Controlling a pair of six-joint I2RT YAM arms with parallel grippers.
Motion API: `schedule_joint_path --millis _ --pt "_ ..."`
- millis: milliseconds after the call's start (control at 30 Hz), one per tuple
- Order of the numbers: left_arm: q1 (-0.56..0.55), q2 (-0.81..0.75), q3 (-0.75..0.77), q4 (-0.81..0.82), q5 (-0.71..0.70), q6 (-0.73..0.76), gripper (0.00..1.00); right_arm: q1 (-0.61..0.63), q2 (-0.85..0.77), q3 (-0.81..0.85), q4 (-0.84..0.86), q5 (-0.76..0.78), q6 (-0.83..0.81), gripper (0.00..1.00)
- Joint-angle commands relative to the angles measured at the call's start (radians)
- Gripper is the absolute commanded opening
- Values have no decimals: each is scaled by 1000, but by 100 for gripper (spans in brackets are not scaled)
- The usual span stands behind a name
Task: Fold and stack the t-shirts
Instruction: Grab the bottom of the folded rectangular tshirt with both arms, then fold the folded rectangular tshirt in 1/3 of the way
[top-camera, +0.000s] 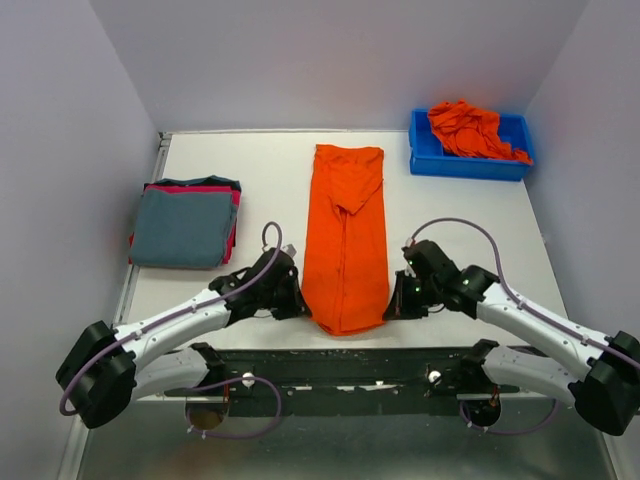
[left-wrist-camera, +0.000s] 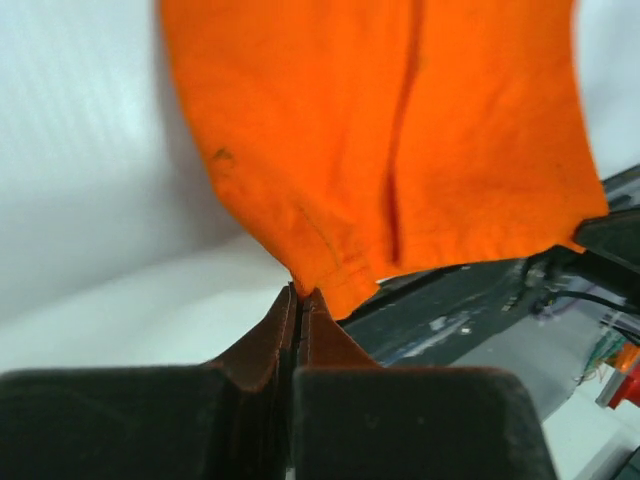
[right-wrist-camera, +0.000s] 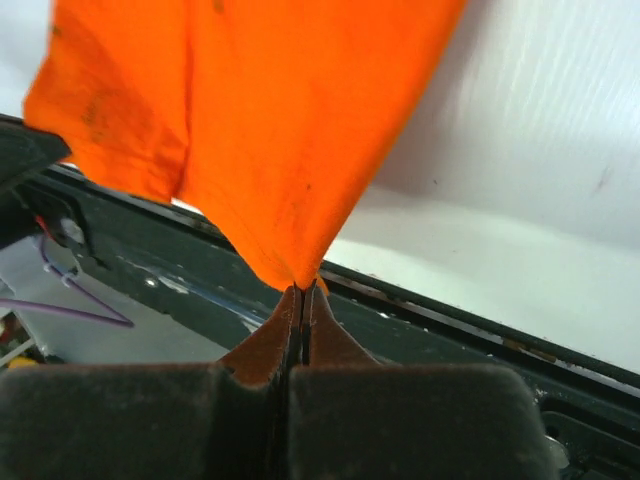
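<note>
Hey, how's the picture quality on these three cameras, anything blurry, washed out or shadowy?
Top external: even, soft light, sharp throughout, no glare on the table. Left wrist: the left tool, close to the lens, is dark and soft; the surface behind looks washed out. Right wrist: the right tool is likewise dark, while the orange t-shirt stays fairly sharp.

A shirt (top-camera: 345, 235) is laid lengthwise mid-table (top-camera: 260, 170). A stack (top-camera: 185, 225) is set to its left. A bin (top-camera: 465, 168) is placed at the far right, a heap (top-camera: 470, 128) in it. The shirt's near corners are pinched by the left gripper (left-wrist-camera: 300, 300) and the right gripper (right-wrist-camera: 302, 292).
</note>
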Motion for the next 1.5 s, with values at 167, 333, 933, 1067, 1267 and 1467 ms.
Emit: schedule_joint_path --millis 167,333,933,1067,1267,1467 --pt "118 173 350 11 -35 136 0 -202 138 305 -110 135 -150 1" --pt "221 371 511 54 -61 176 0 -308 349 455 -47 109 -217 1" --pt "437 760 777 160 31 229 0 -440 888 903 -59 40 -262 1" --pt "454 786 797 182 48 237 0 -445 937 958 -78 50 -259 1" --pt "459 824 835 192 79 237 0 -465 970 993 -81 44 -257 1" --pt "468 904 919 195 131 239 0 -477 1008 1035 -86 33 -260 1"
